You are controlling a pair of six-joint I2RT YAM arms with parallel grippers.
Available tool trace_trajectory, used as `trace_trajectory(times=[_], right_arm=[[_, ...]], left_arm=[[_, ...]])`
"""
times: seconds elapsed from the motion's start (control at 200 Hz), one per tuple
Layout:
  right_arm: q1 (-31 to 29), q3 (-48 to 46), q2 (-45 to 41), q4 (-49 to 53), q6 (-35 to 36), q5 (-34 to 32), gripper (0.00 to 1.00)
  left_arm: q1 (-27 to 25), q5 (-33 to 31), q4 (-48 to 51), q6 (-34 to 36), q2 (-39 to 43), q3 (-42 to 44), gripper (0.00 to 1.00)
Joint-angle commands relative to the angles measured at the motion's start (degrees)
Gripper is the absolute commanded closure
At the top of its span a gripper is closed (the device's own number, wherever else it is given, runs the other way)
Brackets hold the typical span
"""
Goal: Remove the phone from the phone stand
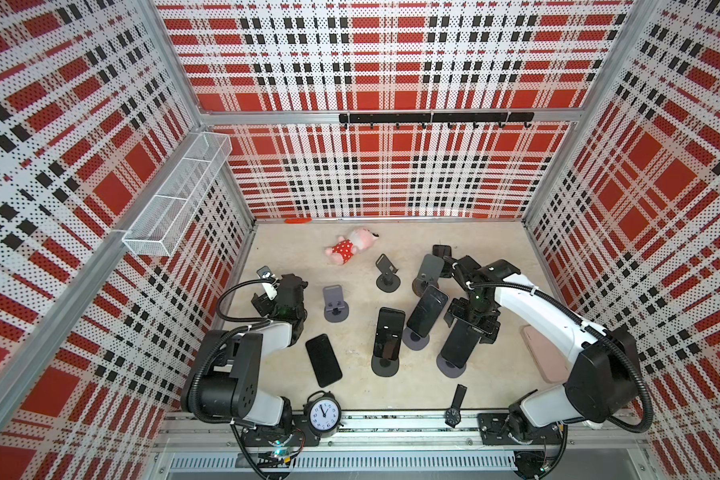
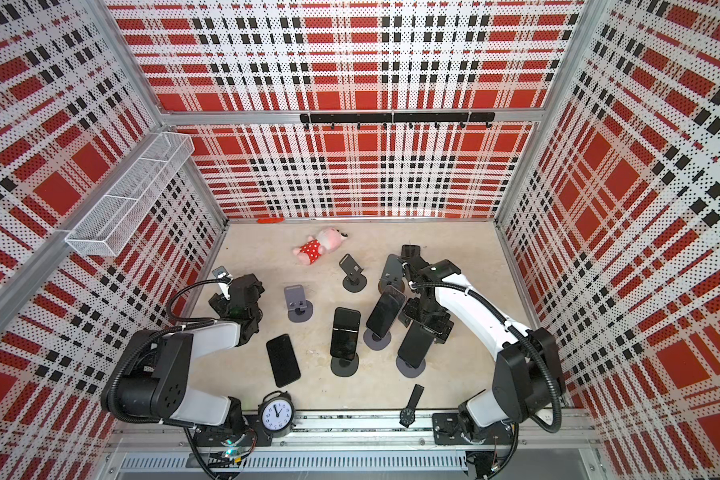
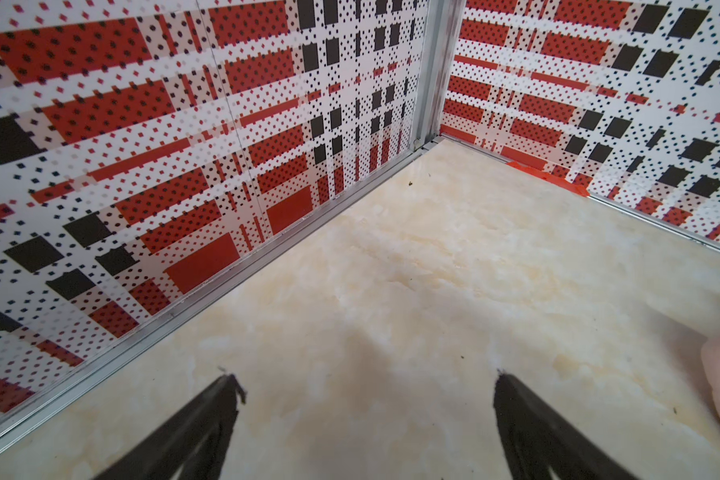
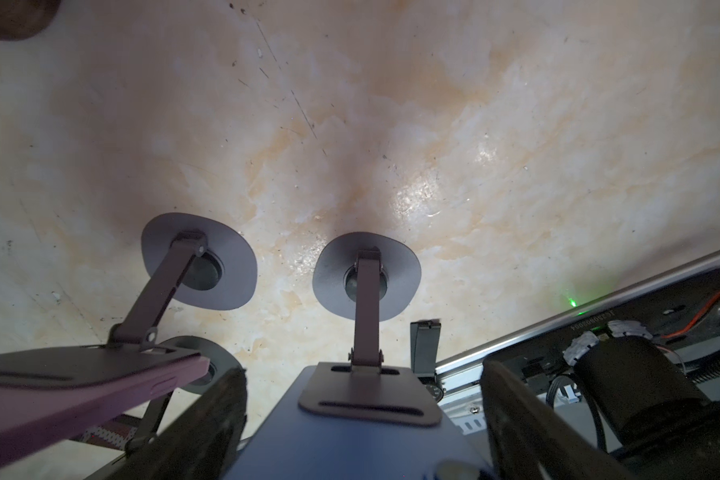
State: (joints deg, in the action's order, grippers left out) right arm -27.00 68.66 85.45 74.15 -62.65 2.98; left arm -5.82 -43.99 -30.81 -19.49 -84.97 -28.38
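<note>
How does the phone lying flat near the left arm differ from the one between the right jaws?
The flat phone lies on the table; the stand phone leans tilted on its stand. The flat phone is free of any jaws; the stand phone sits between the right gripper's open jaws. Both are dark and rectangular.

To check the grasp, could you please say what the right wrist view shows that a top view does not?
Only the right wrist view: the stand's hinged arm behind the phone, and gaps between the phone and the right tool. Only a top view: the phone's dark screen, the alarm clock, the left tool. Both: the stand's round base and the right tool straddling the phone.
</note>
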Motion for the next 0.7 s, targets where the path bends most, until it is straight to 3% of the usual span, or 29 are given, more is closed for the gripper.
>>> trace_trajectory(times=[0.0,0.696], right_arm=[[-0.63,-1.46,1.39,-0.48,-0.31,-0.09,0.1],[-1.34,-0.75,-1.0,-0.01,-1.4,-1.74,0.23]], left_arm=[[-0.09,-0.93,0.58,0.59,-0.73,-1.59,0.02],[-0.17,-1.01,1.27,0.65,-1.22,-2.28,0.02]])
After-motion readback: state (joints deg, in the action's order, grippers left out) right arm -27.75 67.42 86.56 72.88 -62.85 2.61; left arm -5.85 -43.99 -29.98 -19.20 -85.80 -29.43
